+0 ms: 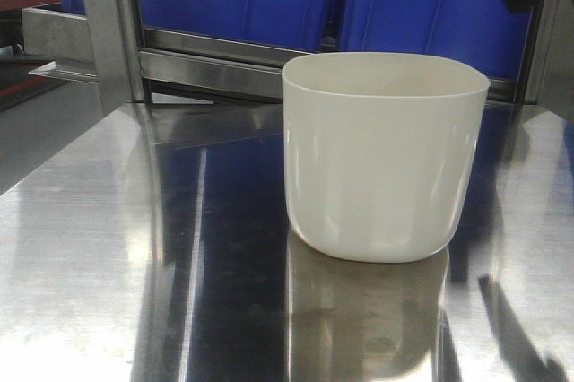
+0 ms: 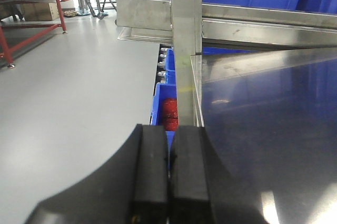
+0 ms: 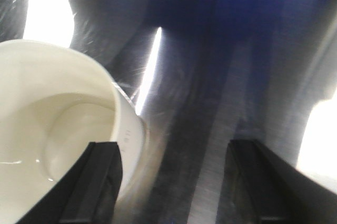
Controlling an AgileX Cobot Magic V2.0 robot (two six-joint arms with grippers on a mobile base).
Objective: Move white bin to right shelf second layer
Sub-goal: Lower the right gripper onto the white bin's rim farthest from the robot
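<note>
Bin (image 1: pixel 386 158) is sitting upright on the table (image 1: pixel 99 247), centre-right of the front view, not yet lifted. Right gripper (image 3: pixel 174 182) is hovering, jaws spread, one finger near the bin's wall at lower left. Left gripper (image 2: pixel 168 182) is idling, jaws pressed together. Grasp, lift, shelving remaining.

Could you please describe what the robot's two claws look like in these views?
The left claw has two matte black, block-shaped fingers with flat faces and squared tips, on a curved black body. The right claw shows two black, flat-faced fingers too. No cables or markings are visible.
</note>
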